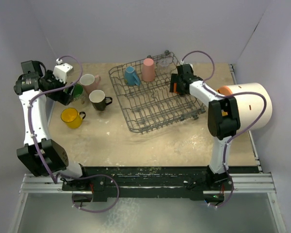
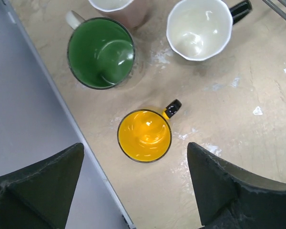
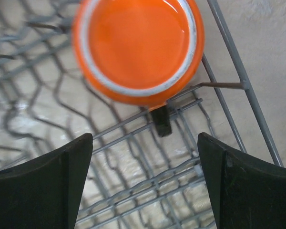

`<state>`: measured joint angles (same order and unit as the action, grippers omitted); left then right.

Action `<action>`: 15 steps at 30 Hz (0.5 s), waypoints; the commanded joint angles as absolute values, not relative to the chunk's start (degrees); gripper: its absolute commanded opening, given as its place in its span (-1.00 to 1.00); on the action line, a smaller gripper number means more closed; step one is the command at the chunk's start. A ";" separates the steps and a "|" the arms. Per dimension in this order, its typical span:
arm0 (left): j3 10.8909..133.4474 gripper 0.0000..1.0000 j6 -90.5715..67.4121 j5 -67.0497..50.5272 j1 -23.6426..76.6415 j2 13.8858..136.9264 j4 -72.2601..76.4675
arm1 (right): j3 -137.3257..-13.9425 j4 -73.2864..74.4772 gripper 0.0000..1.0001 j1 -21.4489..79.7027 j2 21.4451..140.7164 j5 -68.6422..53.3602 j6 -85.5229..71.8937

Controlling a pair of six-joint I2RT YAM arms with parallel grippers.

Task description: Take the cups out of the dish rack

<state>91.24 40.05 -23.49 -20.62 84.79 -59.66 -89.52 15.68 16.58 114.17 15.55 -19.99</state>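
Observation:
The dish rack [image 1: 155, 104] stands mid-table with a blue cup [image 1: 131, 76], a tall pink tumbler [image 1: 148, 69] and a clear glass [image 1: 164, 62] at its far end. My right gripper [image 3: 144, 137] hangs open above the rack's right side [image 3: 238, 86], just short of an orange cup [image 3: 138, 45] with a black handle. On the table at left stand a yellow mug [image 2: 144, 136], a green-inside mug [image 2: 101, 52], a black mug with a white inside [image 2: 199, 28] and a pale pink mug [image 1: 88, 81]. My left gripper [image 2: 135, 147] is open and empty above the yellow mug.
A big white cylinder [image 1: 250, 104] with an orange end lies at the table's right edge, next to the right arm. The table's left edge [image 2: 52, 95] runs close beside the mugs, with the wall beyond it.

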 commanded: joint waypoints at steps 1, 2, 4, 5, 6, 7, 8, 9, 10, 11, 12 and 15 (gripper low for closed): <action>89.11 0.85 41.32 -28.12 -21.09 81.68 -60.78 | -91.95 13.82 0.82 14.57 116.85 15.70 -16.28; 89.04 0.85 41.40 -28.27 -21.09 81.70 -60.89 | -91.81 13.23 0.82 14.51 117.09 15.53 -15.77; 89.04 0.85 41.40 -28.78 -21.09 81.74 -61.14 | -91.59 12.11 0.81 14.41 117.52 15.20 -15.17; 89.10 0.85 41.28 -29.15 -21.09 81.74 -61.07 | -91.58 11.57 0.80 14.39 117.62 14.86 -14.81; 89.21 0.84 41.11 -29.56 -21.09 81.83 -61.08 | -91.58 11.44 0.79 14.41 117.80 14.51 -14.43; 89.35 0.85 40.85 -30.00 -21.09 81.89 -61.15 | -91.65 10.35 0.78 14.41 118.00 14.04 -14.12; 89.45 0.85 40.63 -30.38 -21.09 81.92 -61.17 | -91.67 9.54 0.77 14.41 118.25 13.65 -13.75; 89.61 0.84 40.43 -30.79 -21.09 81.96 -61.24 | -91.66 8.96 0.76 14.41 118.51 13.32 -13.41; 89.71 0.84 40.35 -31.07 -21.09 82.04 -61.25 | -91.62 8.40 0.74 14.41 118.81 13.01 -13.08; 89.80 0.84 40.41 -31.13 -21.09 82.15 -61.24 | -91.48 7.96 0.71 14.41 119.06 12.79 -12.82; 89.88 0.83 40.47 -31.12 -21.09 82.28 -61.32 | -91.04 7.13 0.68 14.41 119.30 12.68 -12.56; 90.34 0.82 40.76 -30.52 -21.09 82.92 -61.68 | -90.11 5.91 0.58 14.41 119.79 12.74 -11.97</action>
<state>89.14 40.10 -28.38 -20.64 83.46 -61.47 -89.78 10.15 14.33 120.03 13.41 -14.04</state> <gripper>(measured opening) 0.917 0.816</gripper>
